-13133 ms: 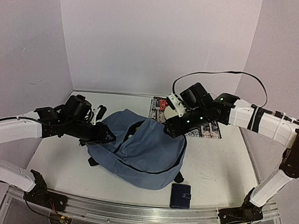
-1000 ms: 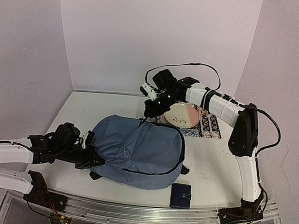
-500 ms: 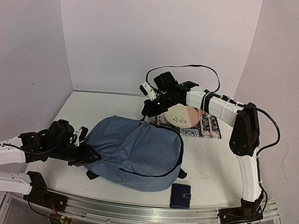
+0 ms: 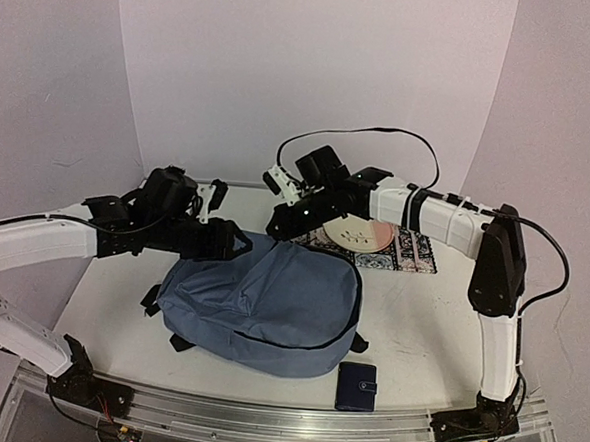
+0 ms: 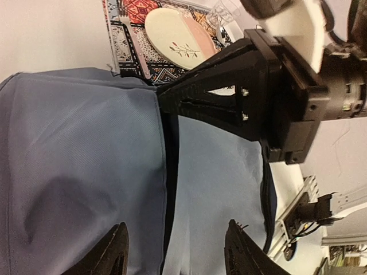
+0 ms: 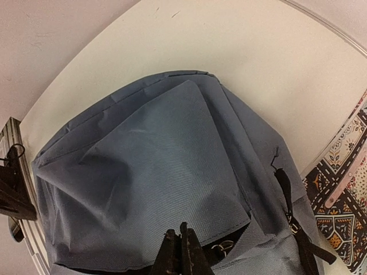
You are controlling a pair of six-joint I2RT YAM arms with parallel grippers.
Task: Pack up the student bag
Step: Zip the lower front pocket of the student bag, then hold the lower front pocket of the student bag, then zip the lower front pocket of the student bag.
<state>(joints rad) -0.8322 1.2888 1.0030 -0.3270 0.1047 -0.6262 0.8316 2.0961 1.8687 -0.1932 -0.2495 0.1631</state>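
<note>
The student bag (image 4: 270, 302) lies flat mid-table, a slate-blue backpack with black zip trim. My left gripper (image 4: 235, 243) hovers open over the bag's far left top. In the left wrist view its fingertips (image 5: 117, 250) stand apart above the blue fabric (image 5: 86, 149), with nothing between them. My right gripper (image 4: 273, 229) is shut, its tip down on the black zip line at the bag's top edge (image 5: 167, 123). In the right wrist view its closed tips (image 6: 182, 252) sit at the flap's edge above the dark zip gap, on the bag (image 6: 143, 172). My right gripper holds the bag's top edge.
A small dark navy wallet (image 4: 356, 386) lies near the front edge, right of the bag. A patterned placemat (image 4: 413, 252) at the back right carries a cream-and-pink plate (image 4: 359, 230). Side walls close in on both sides.
My left arm has lifted from the bag's near left side to its far top, and its gripper has opened. The bag has shifted a little leftward. My right gripper has edged left, still shut.
</note>
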